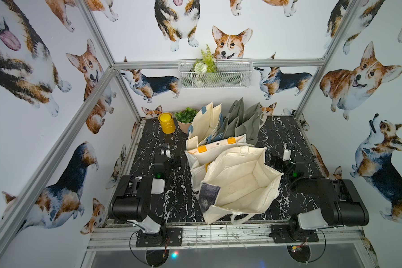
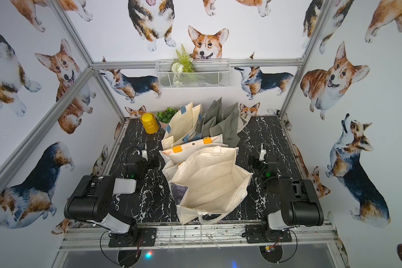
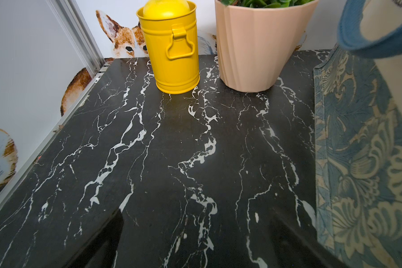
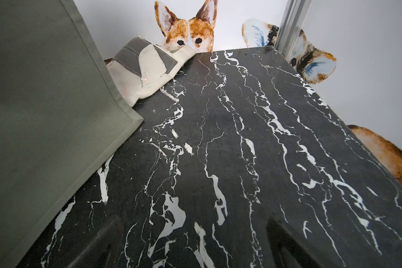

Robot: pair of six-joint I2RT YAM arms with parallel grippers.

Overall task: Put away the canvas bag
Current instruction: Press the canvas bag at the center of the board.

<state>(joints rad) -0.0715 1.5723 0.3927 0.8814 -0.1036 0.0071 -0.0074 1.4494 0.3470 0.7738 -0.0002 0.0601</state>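
Two hands (image 3: 202, 253) (image 4: 195, 253), one can (image 1: 165, 123), one plant (image 1: 186, 114)

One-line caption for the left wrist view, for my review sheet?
Open left tool above the black marble table, facing a yellow canister and pink plant pot, blue-patterned bag alongside.

Both arms sit folded low, left claw (image 3: 202, 250) and right claw (image 4: 195, 250) spread wide, empty.

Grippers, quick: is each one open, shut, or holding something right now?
Left gripper: open, holding nothing.
Right gripper: open, holding nothing.
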